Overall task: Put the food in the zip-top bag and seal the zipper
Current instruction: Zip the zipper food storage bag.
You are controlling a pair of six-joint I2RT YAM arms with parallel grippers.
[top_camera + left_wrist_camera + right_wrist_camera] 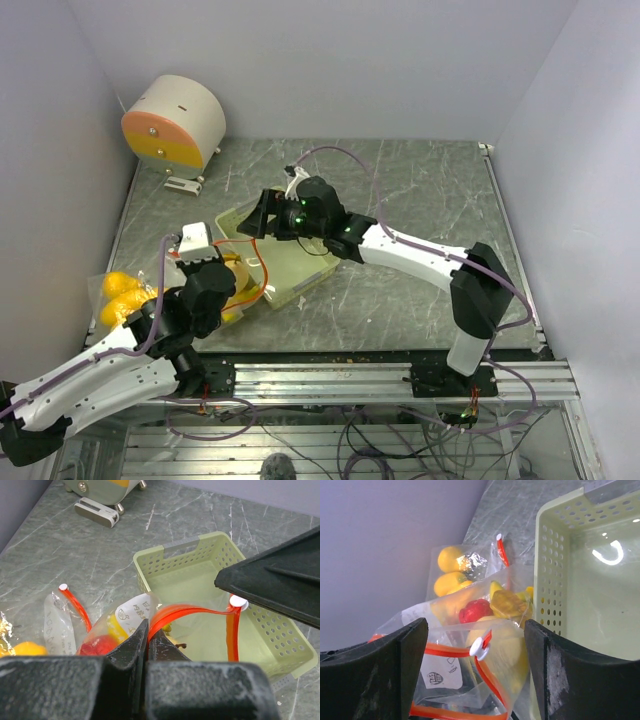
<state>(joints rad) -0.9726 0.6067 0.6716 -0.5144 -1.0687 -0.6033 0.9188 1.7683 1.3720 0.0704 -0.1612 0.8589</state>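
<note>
The clear zip-top bag [132, 612] stands bunched at the left end of the tray. It holds food: a red piece [475, 610] and yellow fruits [507, 602]. Its red-orange zipper [190, 611] arcs from my left gripper [147, 636] to a white slider [479, 648]. The left gripper is shut on the zipper strip at the bag's mouth. My right gripper [476, 645] hangs open over the tray, one finger on each side of the slider, touching neither it nor the bag. In the top view the right gripper [262, 212] faces the left gripper [240, 280].
A pale green perforated tray [300, 270] lies mid-table under the right arm. A second clear bag [120, 295] with yellow fruits lies at the left edge near the wall. A round cream-and-orange device [175, 122] stands at the back left.
</note>
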